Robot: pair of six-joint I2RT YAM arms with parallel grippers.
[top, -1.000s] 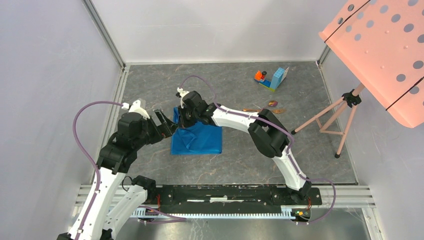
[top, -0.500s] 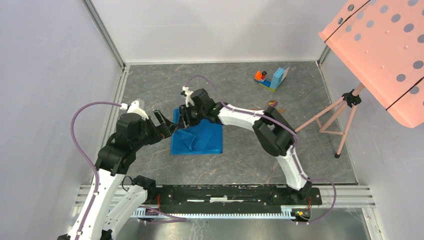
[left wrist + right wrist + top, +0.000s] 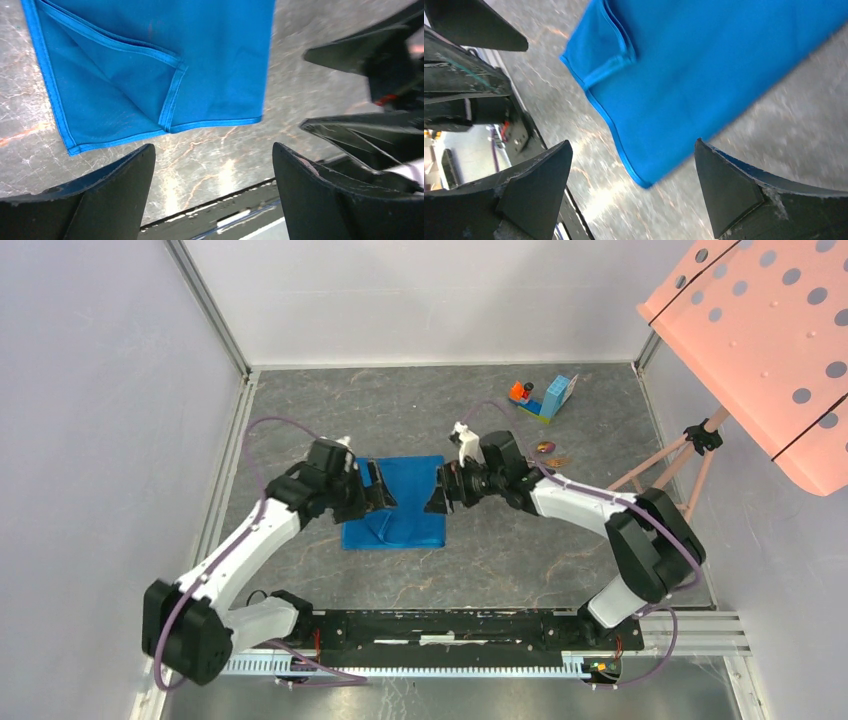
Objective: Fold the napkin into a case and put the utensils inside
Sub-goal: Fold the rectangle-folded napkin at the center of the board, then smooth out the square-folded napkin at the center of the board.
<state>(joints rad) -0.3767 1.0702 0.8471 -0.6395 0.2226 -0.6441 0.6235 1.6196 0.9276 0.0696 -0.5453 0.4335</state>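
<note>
We are midway in folding the napkin.
Our left gripper and right gripper hover spread and empty at its sides; next we must pinch an edge.

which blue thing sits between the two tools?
The bright blue napkin, folded flat between left tool and right tool; the light-blue toy block stands far back.

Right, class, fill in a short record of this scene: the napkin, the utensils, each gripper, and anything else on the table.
napkin: bright blue, folded, lying flat on the table, one flap's hem showing
utensils: on the table to the napkin's right, not inside it
left gripper: open, holding nothing, at the napkin's left edge
right gripper: open, holding nothing, at the napkin's right edge
other: toy blocks near the back wall
</note>
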